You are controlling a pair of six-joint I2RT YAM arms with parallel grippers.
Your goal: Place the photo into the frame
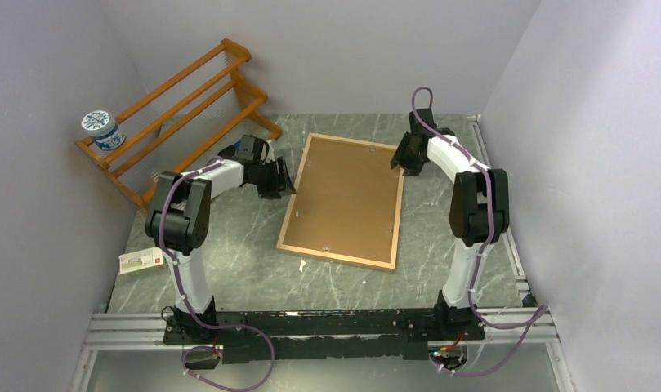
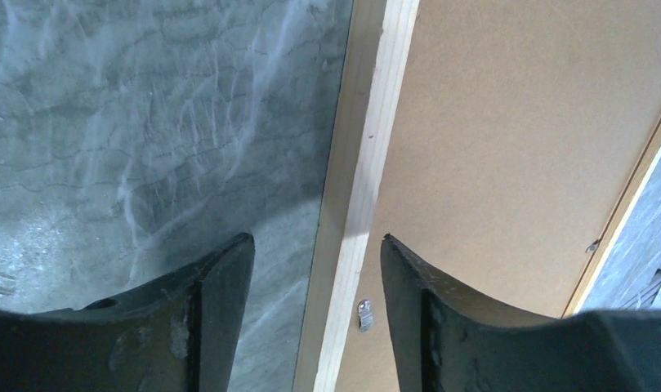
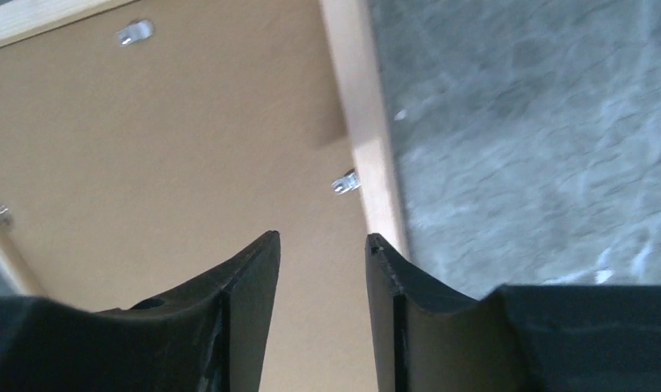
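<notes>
The frame (image 1: 297, 198), with its thin light-wood border, lies flat on the marble table, and a brown backing board (image 1: 347, 192) fills it. The photo is out of view. My left gripper (image 1: 282, 178) hangs open over the frame's left border (image 2: 380, 122), one finger over the table and one over the board, holding nothing. A small metal tab (image 2: 364, 314) sits between its fingers (image 2: 221, 310). My right gripper (image 1: 402, 159) is open above the board by the right border (image 3: 355, 90), just short of another tab (image 3: 344, 181), and it is empty.
An orange-brown slatted rack (image 1: 180, 106) leans at the back left, with a blue-and-white cup (image 1: 100, 129) on its end. A small flat box (image 1: 141, 260) lies at the table's left edge. A white scrap (image 1: 302, 265) lies just in front of the frame.
</notes>
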